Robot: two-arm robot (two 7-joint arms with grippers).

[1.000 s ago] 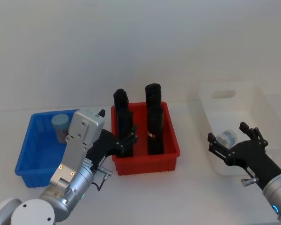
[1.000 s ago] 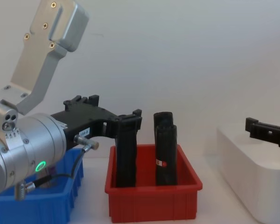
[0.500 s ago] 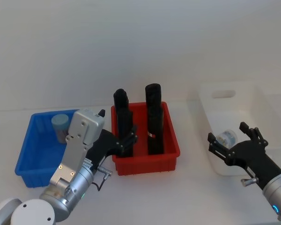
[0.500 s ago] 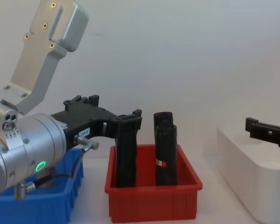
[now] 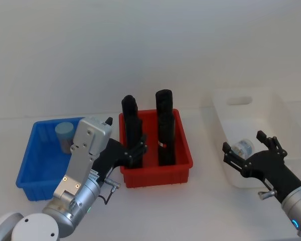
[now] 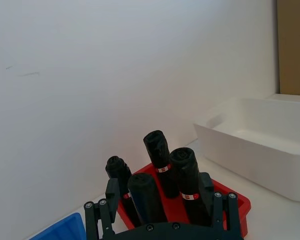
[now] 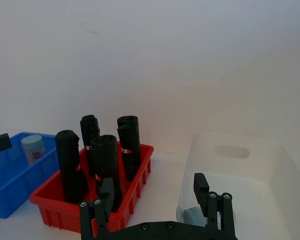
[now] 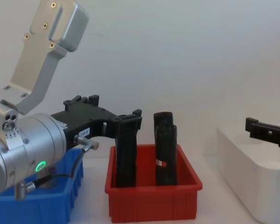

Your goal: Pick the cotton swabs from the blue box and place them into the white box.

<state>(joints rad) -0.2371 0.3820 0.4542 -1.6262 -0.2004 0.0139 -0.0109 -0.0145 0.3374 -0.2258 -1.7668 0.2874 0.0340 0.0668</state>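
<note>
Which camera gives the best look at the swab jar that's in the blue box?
The right wrist view: the jar stands in the blue box, top and side clear. The head view catches it from above, its base behind the left arm. The chest and left wrist views catch the box's edges.

Bright blue with ribbed sides on the blue box [image 5: 32, 168]. Clear plastic under a pale blue top on the cotton swabs [image 5: 65, 134] inside it. Same clear and pale blue on the jar [image 5: 242, 148] in the white box [image 5: 239, 101], itself plain smooth white. Solid red on the bin [image 5: 158, 176]. Matte black on the tall upright objects [image 5: 165, 108], with thin red-and-white bands [image 5: 162, 145]. Black on the left claw [image 5: 139, 149] and right claw [image 5: 244, 143]. Silver-grey on the left arm [image 5: 85, 155] and right arm [image 5: 297, 200], with a small green light [image 8: 40, 165] on the left. White surface [image 5: 205, 211], off-white wall [image 5: 150, 50].
</note>
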